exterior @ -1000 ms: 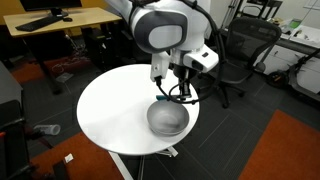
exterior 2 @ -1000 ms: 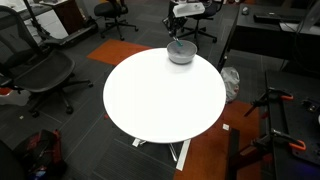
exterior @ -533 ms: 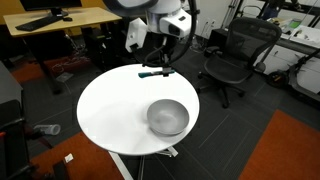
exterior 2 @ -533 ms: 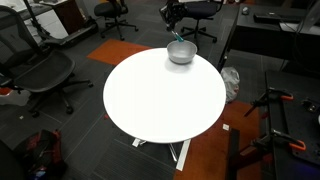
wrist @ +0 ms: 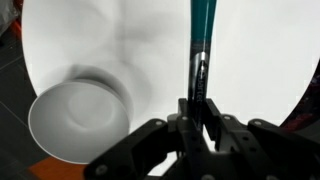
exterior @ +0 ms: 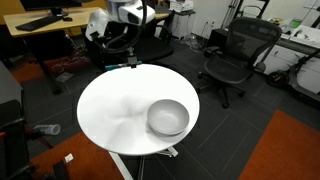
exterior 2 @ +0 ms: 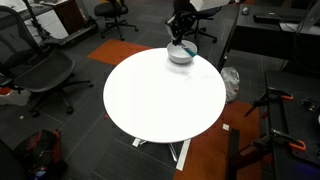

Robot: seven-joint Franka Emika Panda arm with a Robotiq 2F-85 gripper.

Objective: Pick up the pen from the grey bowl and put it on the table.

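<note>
Pen point(wrist: 199, 55) pinched upright-of-frame in the tool point(wrist: 198, 108), teal end pointing away, dark barrel between the fingers. Held over the white table point(wrist: 265, 60). Grey bowl point(wrist: 78, 122) sits empty on the table, well apart from the pen.

Grey bowl point(exterior 2: 181, 54) near far rim of white table point(exterior 2: 160, 100); robot arm point(exterior 2: 183, 20) beyond it; office chair point(exterior 2: 42, 75) left.

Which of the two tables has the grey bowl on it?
The round white table: the bowl sits near its edge. The other, a rectangular wooden desk, stands behind it and has no bowl.
</note>
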